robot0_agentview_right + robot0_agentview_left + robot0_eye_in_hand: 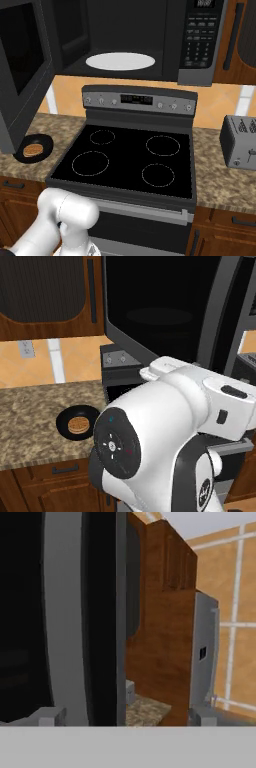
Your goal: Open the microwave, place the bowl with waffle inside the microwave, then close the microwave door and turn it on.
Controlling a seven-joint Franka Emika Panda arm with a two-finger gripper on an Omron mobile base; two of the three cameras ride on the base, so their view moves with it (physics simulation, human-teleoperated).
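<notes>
One microwave door [22,70] swung open above bowl [34,148], toaster [241,141] right

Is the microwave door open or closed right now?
Open. The microwave door is swung out to the left, and you can see the white turntable inside the microwave.
</notes>
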